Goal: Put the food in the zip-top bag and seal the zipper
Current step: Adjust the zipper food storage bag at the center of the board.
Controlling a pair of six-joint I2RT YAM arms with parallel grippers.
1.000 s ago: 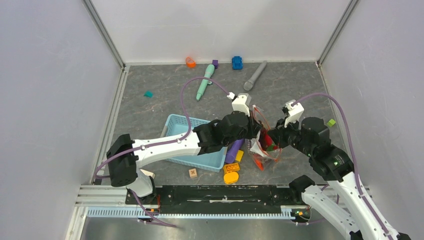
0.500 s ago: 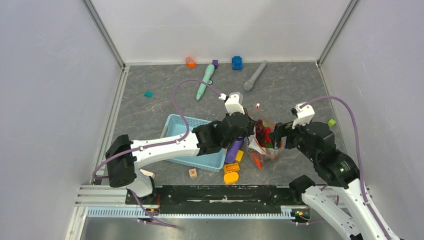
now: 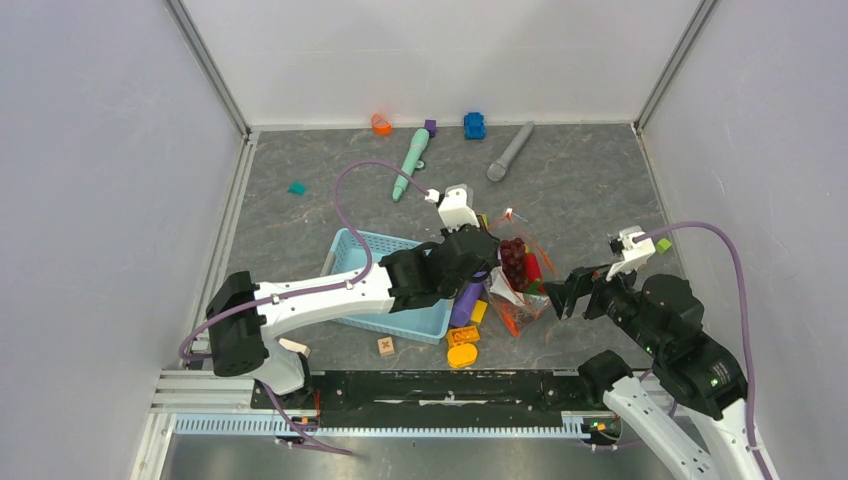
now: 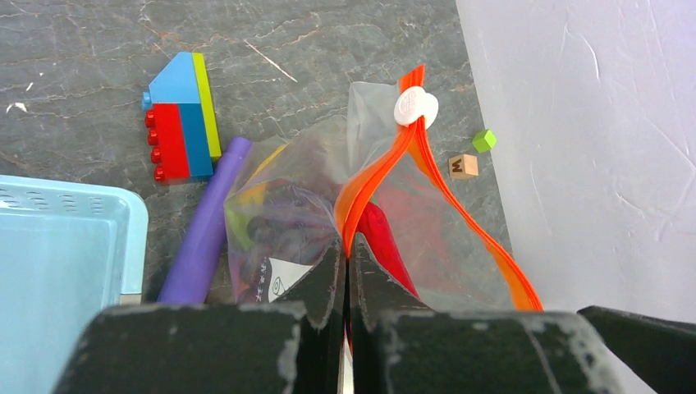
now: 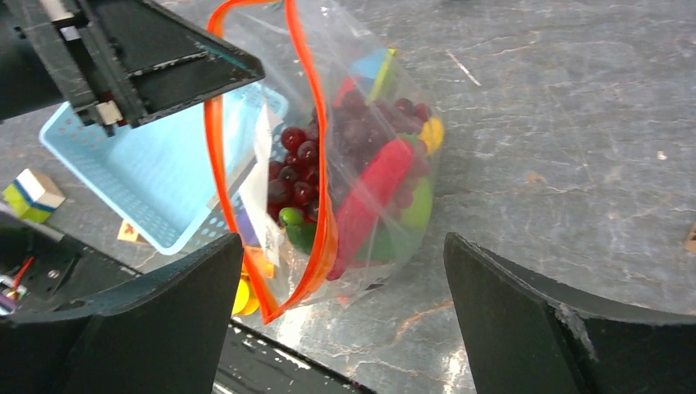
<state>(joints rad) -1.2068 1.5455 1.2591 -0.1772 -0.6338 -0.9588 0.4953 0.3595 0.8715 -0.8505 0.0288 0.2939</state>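
**Two grippers, one bag: mouth held up for sealing**

One gripper does the holding. The left gripper [image 4: 346, 254] is pinched tight on the orange zipper [image 4: 373, 176], so the zip-top bag [image 5: 345, 49] stands mouth-up with its food, the grapes [image 5: 299, 168] and red chilli [image 5: 373, 193], pooled low inside. The right gripper [image 3: 574, 293] waits just beside the bag, spread wide and empty. The mouth gapes, with the white slider [image 4: 415, 107] at its far end, so sealing appears not yet done. Beneath is a grey marbled table [image 3: 580, 190], enclosed by white walls [image 3: 440, 60].

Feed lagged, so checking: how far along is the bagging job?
Done: grapes and red chilli are in the zip-top bag. In hand: left tool pinches the orange zipper; right tool open, off the bag. Left: zipper gapes; white slider not yet drawn.
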